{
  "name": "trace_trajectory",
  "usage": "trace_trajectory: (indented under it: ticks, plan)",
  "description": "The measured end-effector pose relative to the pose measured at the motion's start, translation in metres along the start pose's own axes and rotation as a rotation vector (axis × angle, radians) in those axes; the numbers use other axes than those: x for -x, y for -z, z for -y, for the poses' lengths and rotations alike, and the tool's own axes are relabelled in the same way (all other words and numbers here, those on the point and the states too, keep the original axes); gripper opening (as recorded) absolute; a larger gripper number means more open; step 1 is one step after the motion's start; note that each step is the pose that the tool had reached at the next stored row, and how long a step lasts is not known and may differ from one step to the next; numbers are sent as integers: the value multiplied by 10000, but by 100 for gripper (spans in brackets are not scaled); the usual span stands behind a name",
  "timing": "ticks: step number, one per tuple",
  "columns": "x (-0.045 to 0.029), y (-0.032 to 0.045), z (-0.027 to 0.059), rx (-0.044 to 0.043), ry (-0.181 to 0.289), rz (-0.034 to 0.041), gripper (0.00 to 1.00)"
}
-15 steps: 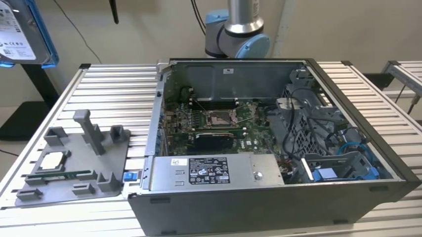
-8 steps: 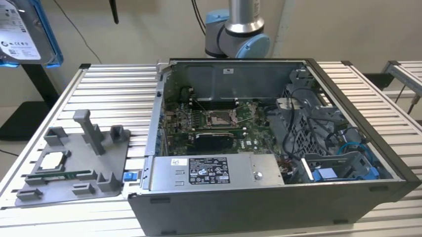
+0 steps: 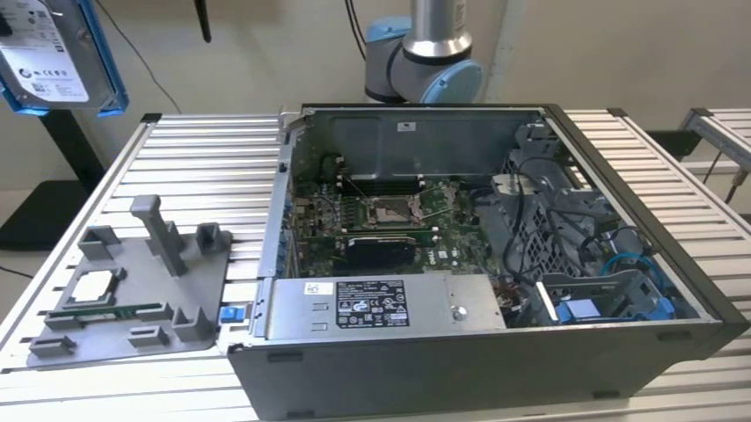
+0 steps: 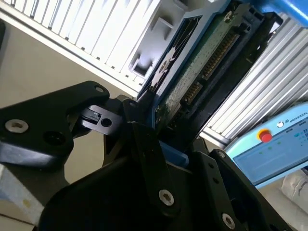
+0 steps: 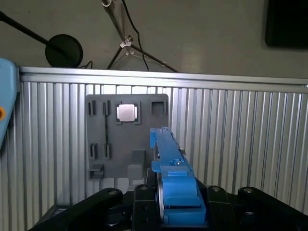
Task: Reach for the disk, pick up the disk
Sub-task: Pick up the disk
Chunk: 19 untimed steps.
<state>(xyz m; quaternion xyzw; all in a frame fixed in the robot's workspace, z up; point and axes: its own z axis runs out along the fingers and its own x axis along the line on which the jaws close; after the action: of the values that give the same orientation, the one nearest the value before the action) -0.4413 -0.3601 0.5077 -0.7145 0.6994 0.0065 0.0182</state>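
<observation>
The disk (image 3: 47, 54) hangs high in the air at the exterior view's upper left, white label facing out and blue rails along its sides. In the first wrist view the disk (image 5: 168, 159) is seen edge-on, its blue rail running between the black fingers of my gripper (image 5: 166, 197). The second wrist view looks at the green circuit-board underside of the disk (image 4: 202, 72), with my gripper (image 4: 156, 127) shut on its end. The disk is well above the table and touches nothing else.
An open computer case (image 3: 657, 264) takes up the table's middle and the exterior view's right. A grey fixture plate (image 3: 176, 290) lies to its left, directly below the disk (image 5: 127, 149), with a small silver chip (image 5: 127, 113) on it. A teach pendant (image 4: 274, 144) sits beyond the slatted table (image 3: 200, 149).
</observation>
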Motion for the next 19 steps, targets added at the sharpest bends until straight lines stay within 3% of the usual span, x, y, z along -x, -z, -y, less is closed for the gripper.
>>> trace_trajectory:
  ticks: [10,19]
  plan:
    - [-1,20,32,1,1,0,0]
    - [-5,15,242,0,-1,0,0]
